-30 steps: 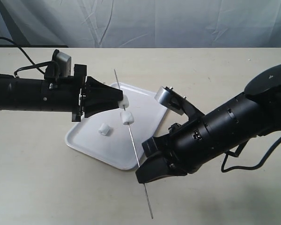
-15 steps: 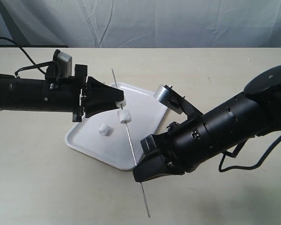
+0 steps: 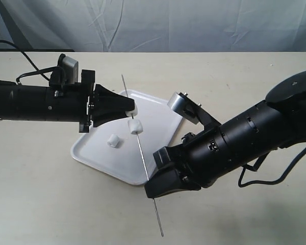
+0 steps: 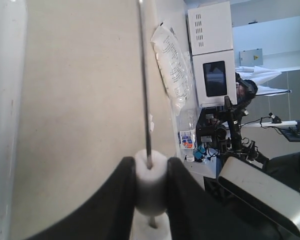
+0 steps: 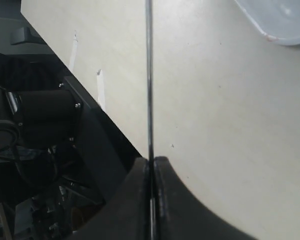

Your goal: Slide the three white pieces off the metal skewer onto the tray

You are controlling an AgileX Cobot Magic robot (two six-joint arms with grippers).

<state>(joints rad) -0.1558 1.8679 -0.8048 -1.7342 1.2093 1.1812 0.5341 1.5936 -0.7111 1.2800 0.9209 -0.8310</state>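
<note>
The thin metal skewer (image 3: 143, 155) slants over the white tray (image 3: 97, 159), its far tip pointing away past the tray's back edge. My right gripper (image 3: 152, 190) is shut on the skewer (image 5: 149, 75) near its lower end. Two white pieces are threaded on it: the upper one (image 3: 133, 110) sits between my left gripper's (image 3: 129, 109) fingers, which are shut on that piece (image 4: 151, 185); the lower one (image 3: 135, 126) hangs on the rod just below. A third white piece (image 3: 113, 141) lies loose on the tray.
The tray rests on a pale tabletop (image 3: 41, 194). A grey curtain (image 3: 153, 23) hangs behind the table. Both black arms reach in over the tray from either side.
Between the oldest frame and half a second ago, my right gripper drew the skewer a little leftward. Since then nothing has visibly moved.
</note>
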